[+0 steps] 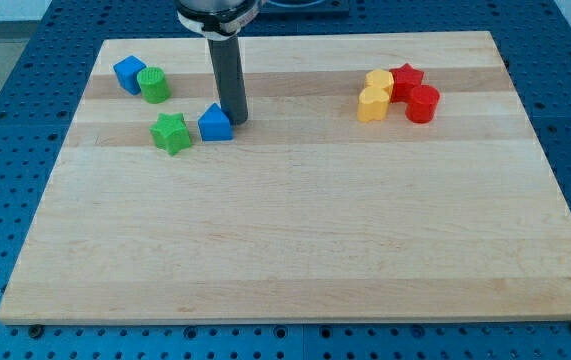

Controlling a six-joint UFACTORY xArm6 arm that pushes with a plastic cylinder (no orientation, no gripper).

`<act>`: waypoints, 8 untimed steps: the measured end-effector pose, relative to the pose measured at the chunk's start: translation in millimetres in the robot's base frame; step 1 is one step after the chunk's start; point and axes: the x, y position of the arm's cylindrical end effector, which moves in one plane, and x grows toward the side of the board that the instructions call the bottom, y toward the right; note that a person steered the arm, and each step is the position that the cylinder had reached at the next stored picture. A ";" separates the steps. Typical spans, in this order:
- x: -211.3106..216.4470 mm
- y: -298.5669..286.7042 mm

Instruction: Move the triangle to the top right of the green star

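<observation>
The blue triangle (215, 123) lies on the wooden board just right of the green star (171, 132), with a small gap between them. My tip (237, 120) stands at the triangle's right edge, touching or almost touching it. The dark rod rises from there to the view's top.
A blue cube (129, 73) and a green cylinder (153, 85) sit together at the upper left. At the upper right are a yellow block (379, 82), another yellow block (371, 104), a red star (406, 78) and a red cylinder (422, 104). The board (285, 240) lies on a blue perforated table.
</observation>
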 end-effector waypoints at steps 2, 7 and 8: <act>16.9 3.7; 30.6 -0.9; 46.4 -0.7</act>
